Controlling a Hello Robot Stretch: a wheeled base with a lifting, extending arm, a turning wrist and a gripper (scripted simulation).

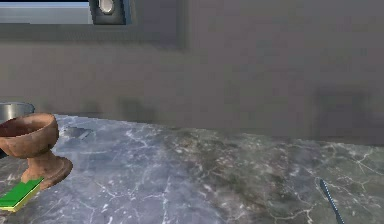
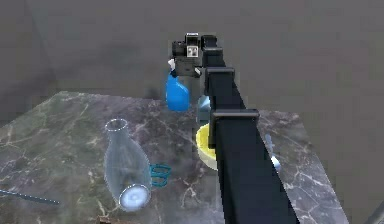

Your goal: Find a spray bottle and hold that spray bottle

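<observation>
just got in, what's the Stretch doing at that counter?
The Stretch's arm reaches out over a marble counter, with the claw at a blue spray bottle near the far edge. I can't tell whether it holds the bottle. A clear glass bottle stands upright nearer in, and something yellow sits partly behind the arm.

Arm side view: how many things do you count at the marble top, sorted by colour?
Blue: 1, blue plastic spray bottle
Clear: 1, clear glass bottle
Yellow: 1, yellow round dish
Teal: 1, small teal ring-like item
Grey: 1, thin grey utensil
Pale blue: 2, one item partly behind the arm and a small one, part white, right of the arm
Total: 7 that I can make out
</observation>
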